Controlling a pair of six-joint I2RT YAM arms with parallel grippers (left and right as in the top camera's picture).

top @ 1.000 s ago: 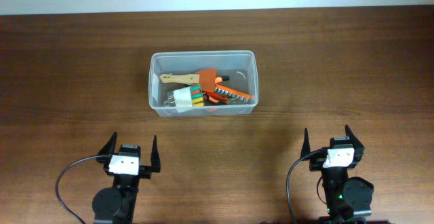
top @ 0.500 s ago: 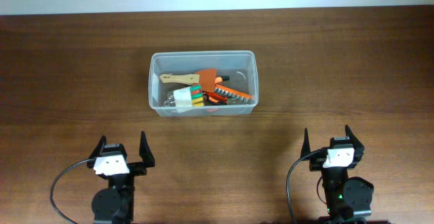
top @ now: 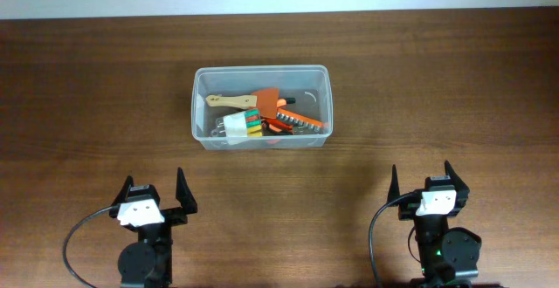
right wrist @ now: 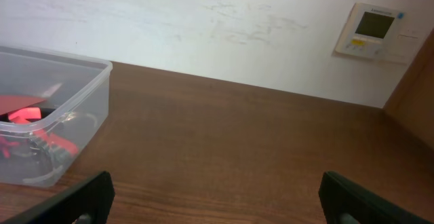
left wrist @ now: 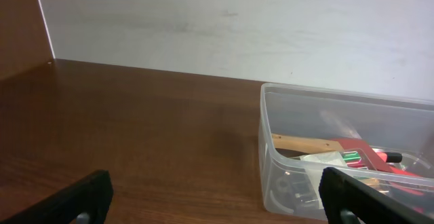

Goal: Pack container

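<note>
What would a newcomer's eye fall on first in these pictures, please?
The clear container in the middle of the table stands out, crowded with an orange tool, a wooden handle and coloured bits. Near the bottom edge of the overhead view, the left gripper and the right gripper sit open and empty, well apart from it.

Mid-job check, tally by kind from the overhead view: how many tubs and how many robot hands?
Container: 1
Hands: 2 (left hand, right hand, both open)
Total: 3
</note>
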